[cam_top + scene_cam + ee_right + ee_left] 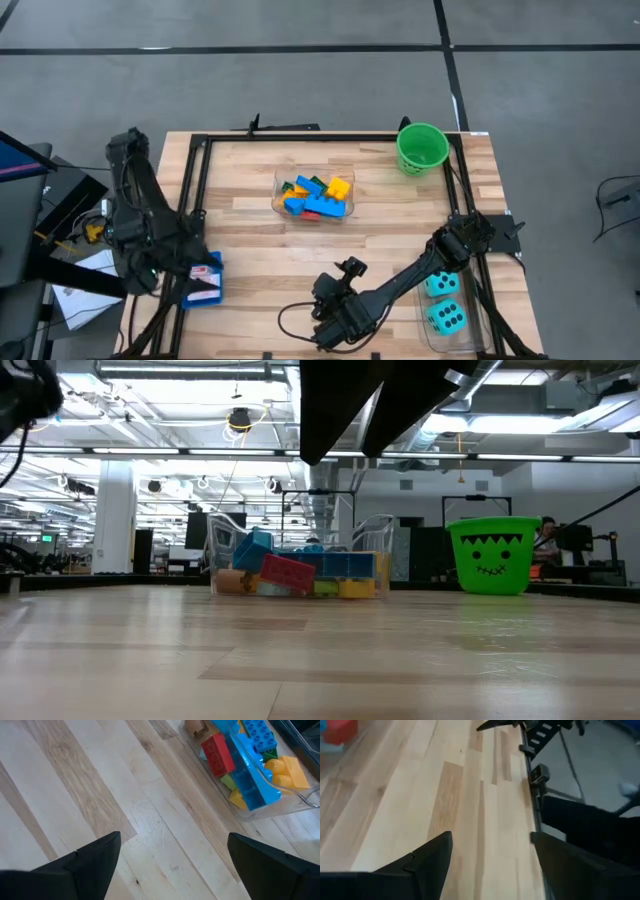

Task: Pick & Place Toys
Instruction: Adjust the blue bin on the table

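Coloured plastic bricks (314,194) lie in a clear tub (281,183) at the table's middle far side, also seen in the low view (290,572) and the right wrist view (240,760). Two teal dice (444,302) sit in a clear tub at the near right. White-and-red cards (205,274) lie in a blue tray (213,259) at the near left. My left gripper (491,837) hovers open over bare wood beside that tray, near the table's left edge (160,272). My right gripper (174,835) stands open above bare wood near the front edge (327,325), short of the brick tub.
A green bucket (422,148) with a face on it stands at the far right corner, and shows in the low view (492,555). A black frame (300,137) runs along the table's edges. Bare wood lies between the brick tub and the front edge.
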`<action>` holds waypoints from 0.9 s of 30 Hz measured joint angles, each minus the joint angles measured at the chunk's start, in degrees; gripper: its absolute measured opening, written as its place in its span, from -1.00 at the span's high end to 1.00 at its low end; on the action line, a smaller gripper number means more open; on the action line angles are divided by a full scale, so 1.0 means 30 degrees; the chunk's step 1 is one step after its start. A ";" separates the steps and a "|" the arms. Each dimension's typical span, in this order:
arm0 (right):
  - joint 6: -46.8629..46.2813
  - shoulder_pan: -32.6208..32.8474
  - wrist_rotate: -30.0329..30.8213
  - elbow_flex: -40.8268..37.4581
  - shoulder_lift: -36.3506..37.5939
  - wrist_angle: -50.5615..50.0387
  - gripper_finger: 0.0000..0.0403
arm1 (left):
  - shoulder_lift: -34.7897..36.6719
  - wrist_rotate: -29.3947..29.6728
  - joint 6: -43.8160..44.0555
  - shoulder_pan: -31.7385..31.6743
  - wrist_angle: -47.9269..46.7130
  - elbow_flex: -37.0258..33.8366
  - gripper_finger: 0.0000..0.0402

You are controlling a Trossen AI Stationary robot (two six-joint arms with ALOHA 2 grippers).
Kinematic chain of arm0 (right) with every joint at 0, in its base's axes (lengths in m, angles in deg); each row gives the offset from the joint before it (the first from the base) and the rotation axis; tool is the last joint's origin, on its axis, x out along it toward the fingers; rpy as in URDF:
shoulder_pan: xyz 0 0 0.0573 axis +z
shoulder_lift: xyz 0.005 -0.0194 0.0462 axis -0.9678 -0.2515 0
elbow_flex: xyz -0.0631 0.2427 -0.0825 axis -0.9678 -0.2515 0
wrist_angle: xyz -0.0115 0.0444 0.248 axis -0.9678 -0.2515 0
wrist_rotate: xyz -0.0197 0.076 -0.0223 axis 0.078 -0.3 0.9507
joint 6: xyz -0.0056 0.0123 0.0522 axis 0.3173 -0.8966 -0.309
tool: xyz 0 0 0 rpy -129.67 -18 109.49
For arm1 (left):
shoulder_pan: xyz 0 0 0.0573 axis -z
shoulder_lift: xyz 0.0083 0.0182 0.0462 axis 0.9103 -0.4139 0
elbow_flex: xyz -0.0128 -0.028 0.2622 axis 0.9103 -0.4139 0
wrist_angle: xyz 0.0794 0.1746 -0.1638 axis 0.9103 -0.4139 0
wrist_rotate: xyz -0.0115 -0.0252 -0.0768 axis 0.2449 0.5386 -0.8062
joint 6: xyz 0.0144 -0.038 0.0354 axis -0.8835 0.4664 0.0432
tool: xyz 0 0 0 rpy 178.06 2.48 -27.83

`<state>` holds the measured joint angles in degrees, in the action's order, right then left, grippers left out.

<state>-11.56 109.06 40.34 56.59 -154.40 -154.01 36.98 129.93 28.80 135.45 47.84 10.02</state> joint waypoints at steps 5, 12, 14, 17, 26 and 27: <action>0.0146 0.0000 -0.0007 0.0000 0.0000 0.0007 -0.78 | -0.2669 -0.2122 -0.1397 -0.1997 0.1047 0.0000 -0.13; 0.0138 0.0015 -0.0007 0.0000 0.0000 0.0056 -0.78 | -0.6430 -0.8044 -0.2870 -0.5552 0.2081 -0.0007 0.83; 0.0138 0.0018 -0.0007 0.0000 0.0000 0.0058 -0.78 | -0.7342 -0.9348 -0.3641 -0.6179 0.3328 -0.0007 0.93; 0.0138 0.0029 -0.0007 0.0000 0.0000 0.0051 -0.78 | -0.8647 -1.0888 -0.4648 -0.6663 0.4955 -0.0007 0.95; 0.0141 0.0036 -0.0007 0.0000 0.0000 0.0044 -0.78 | -1.0726 -1.2819 -0.4220 -0.7152 0.4846 -0.0015 0.99; 0.0141 0.0036 -0.0007 0.0000 0.0000 0.0044 -0.78 | -1.0688 -1.2845 -0.4214 -0.7152 0.4770 -0.0015 0.99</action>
<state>-11.14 109.17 40.31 56.59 -154.40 -153.88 4.92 91.40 16.16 113.99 62.15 9.98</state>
